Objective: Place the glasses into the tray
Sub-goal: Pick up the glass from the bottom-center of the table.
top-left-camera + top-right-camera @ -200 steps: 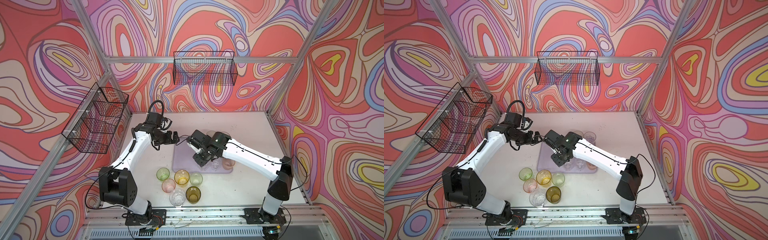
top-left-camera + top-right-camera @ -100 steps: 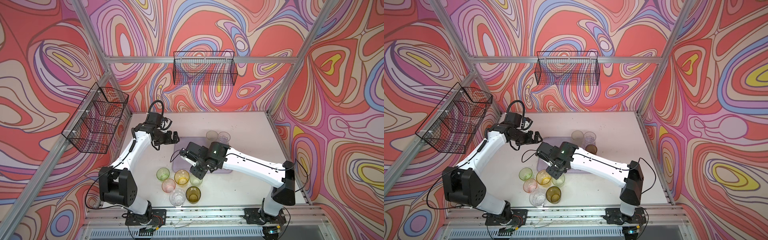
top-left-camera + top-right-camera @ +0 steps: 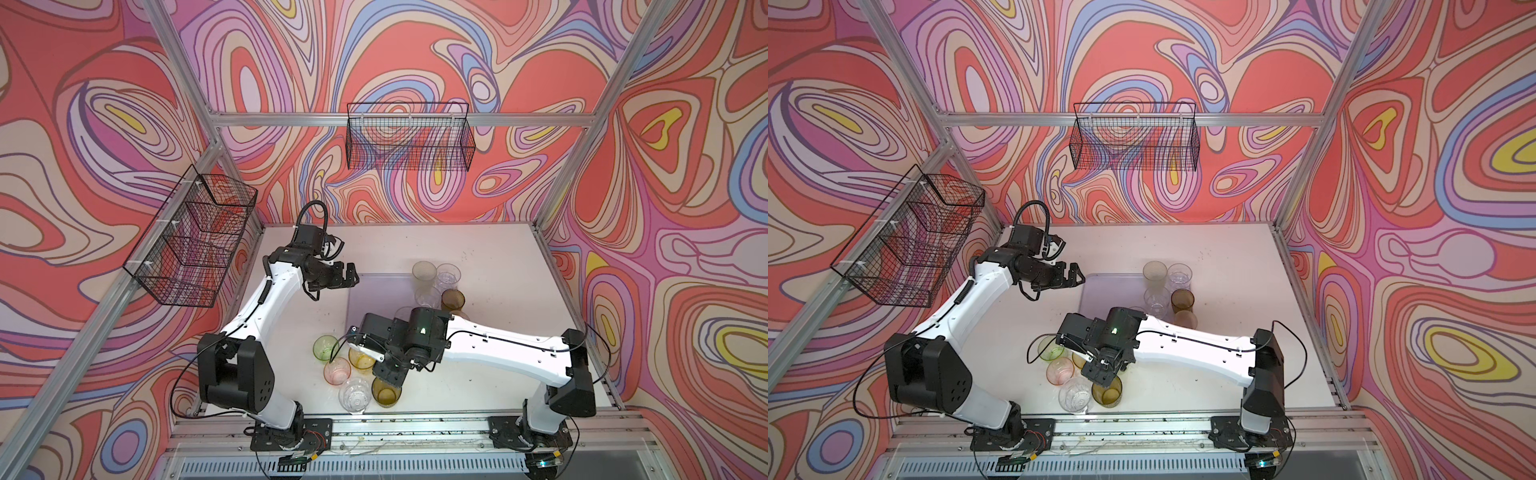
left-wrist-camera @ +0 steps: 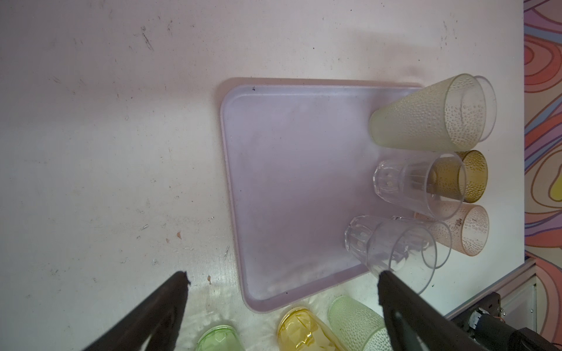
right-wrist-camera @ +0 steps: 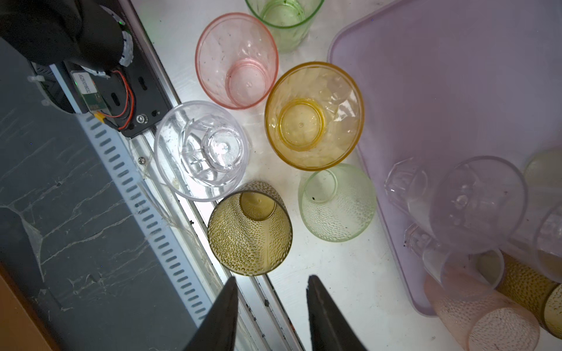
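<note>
Right gripper (image 5: 270,316): jaws parted to a narrow gap, nothing between them, pointing down over the front edge of the table (image 3: 478,249).
Nearest glass: olive-brown dotted glass (image 5: 250,234), upright and untouched, just beyond the fingertips at the table's front edge.
Either side of it: clear faceted glass (image 5: 202,150) towards the rail, pale green dotted glass (image 5: 337,202) towards the tray, both upright and close against it.
Rest of the loose group: amber-yellow glass (image 5: 313,115), pink glass (image 5: 237,60) and green faceted glass (image 5: 286,18), upright on bare table, packed together just outside the tray's near corner on the left arm's side.
Tray (image 4: 273,182): flat on the table, with most of its floor bare.
Glasses in the tray: clustered along the side nearer the right arm; pale green frosted glass (image 4: 425,118) at the far end, then clear ribbed glass (image 4: 404,182) with a second olive-brown glass (image 4: 476,176) behind it, then pink dotted glass (image 4: 470,232) and more clear ones at the near end; all standing.
Left gripper (image 3: 351,276): jaws spread wide and empty, held above the table just off the tray's far corner on its own side.
Walls: black wire baskets, one on the back wall (image 3: 409,137), one on the left wall (image 3: 195,237), well away from both arms.
</note>
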You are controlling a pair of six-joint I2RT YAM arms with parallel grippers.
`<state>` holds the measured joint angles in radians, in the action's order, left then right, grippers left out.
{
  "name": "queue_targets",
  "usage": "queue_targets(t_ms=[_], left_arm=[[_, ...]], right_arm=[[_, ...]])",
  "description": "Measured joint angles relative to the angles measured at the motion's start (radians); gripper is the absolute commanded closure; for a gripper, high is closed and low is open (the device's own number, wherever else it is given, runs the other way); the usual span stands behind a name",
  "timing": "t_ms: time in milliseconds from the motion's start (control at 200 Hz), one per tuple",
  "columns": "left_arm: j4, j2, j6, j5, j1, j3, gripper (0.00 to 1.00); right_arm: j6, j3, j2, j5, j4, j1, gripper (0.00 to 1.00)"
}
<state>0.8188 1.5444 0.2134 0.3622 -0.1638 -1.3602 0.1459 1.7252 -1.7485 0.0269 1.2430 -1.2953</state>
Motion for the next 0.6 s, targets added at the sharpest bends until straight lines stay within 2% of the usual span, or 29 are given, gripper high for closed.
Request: queue_targets(t_ms=[601], left_arm=[[0.000,0.000,0.000,-0.001,0.000,0.000,0.00]], right_arm=[[0.034,-0.081,-0.002,-0.043,-0.041,-0.105,0.58]])
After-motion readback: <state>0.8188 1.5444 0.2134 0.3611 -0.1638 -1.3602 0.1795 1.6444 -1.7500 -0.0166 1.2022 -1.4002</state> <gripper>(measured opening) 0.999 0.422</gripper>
